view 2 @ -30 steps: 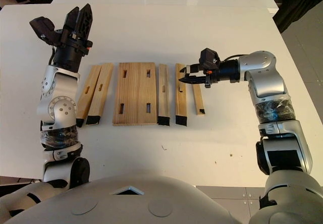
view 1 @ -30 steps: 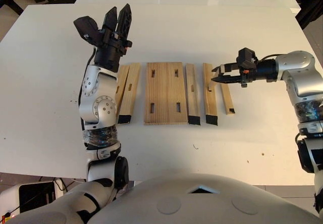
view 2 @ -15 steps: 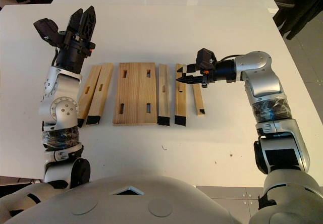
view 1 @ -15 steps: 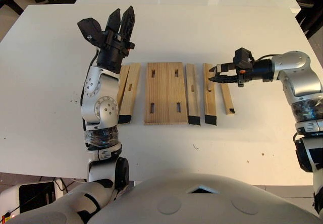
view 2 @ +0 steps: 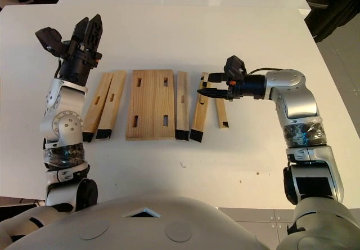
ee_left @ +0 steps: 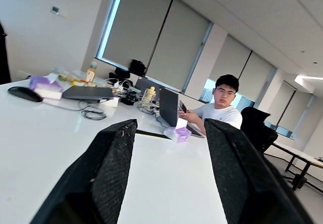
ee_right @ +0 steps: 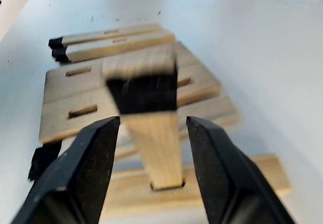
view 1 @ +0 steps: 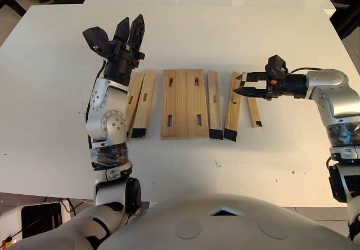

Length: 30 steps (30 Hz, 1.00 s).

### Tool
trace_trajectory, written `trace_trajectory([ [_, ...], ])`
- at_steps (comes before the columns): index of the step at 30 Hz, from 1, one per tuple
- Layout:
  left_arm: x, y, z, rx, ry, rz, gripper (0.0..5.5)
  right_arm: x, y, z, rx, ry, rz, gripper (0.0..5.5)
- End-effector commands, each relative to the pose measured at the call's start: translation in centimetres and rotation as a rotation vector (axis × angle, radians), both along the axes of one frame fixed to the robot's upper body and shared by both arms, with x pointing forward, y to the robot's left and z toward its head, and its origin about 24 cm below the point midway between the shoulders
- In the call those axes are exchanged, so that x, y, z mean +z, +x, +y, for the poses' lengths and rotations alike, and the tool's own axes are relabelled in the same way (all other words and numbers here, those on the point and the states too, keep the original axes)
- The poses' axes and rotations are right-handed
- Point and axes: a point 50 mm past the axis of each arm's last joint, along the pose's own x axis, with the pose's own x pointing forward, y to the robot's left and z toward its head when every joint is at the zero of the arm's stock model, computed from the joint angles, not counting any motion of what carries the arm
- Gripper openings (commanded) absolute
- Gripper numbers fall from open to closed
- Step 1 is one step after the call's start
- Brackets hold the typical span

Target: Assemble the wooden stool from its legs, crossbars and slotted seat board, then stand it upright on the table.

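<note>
The right gripper is partly open above the far end of a light wooden leg with a black tip, which lies slanted to the right of the flat rectangular wooden seat board with four slots. Between that leg and the seat board lies another black-tipped wooden leg, and a short plain wooden crossbar sits further right. Two more black-tipped legs lie side by side just left of the board. The left gripper is raised off the white table to the left of the board, fingers spread and holding nothing.
</note>
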Motion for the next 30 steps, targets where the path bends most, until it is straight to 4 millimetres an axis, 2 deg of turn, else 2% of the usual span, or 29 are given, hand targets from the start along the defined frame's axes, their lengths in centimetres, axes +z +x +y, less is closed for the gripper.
trace_trajectory([
  [1, 0.1, -0.1, 0.0, -0.004, -0.005, -0.008, 2.48, -0.5, -1.6, -1.8, -0.004, -0.095, 0.013, 2.43],
  [5, 0.0, -0.2, 0.3, 0.004, 0.002, -0.004, 2.48, 0.9, -2.3, -2.9, -0.021, -0.108, -0.028, 2.43],
  [11, 0.0, -0.1, 0.4, 0.003, 0.008, -0.004, 2.48, 5.5, -2.0, -2.2, -0.01, -0.011, -0.166, 2.43],
  [13, 0.1, -0.1, 0.4, -0.001, 0.01, -0.007, 2.48, 7.9, -1.5, -1.0, -0.017, 0.118, -0.218, 2.43],
  [15, 0.1, 0.0, 0.4, -0.003, 0.01, -0.008, 2.48, 10.4, -1.4, 1.0, 0.007, 0.31, -0.246, 2.43],
  [17, 0.2, 0.2, 0.3, -0.008, 0.011, -0.009, 2.48, 11.4, -1.5, 3.0, 0.034, 0.423, -0.232, 2.43],
  [19, 0.4, 0.5, 0.1, -0.021, 0.014, -0.014, 2.48, 10.8, -1.8, 4.7, 0.045, 0.438, -0.214, 2.43],
  [21, 0.5, 0.8, -0.1, -0.029, 0.013, -0.02, 2.48, 9.0, -1.7, 5.9, 0.018, 0.399, -0.186, 2.43],
  [25, 0.4, 1.0, -0.1, -0.029, 0.011, -0.016, 2.48, 5.3, -0.8, 6.3, -0.089, 0.316, -0.136, 2.43],
  [30, 0.1, 1.0, -0.2, -0.026, 0.01, -0.009, 2.48, 4.9, -0.2, 6.6, -0.12, 0.322, -0.152, 2.43],
])
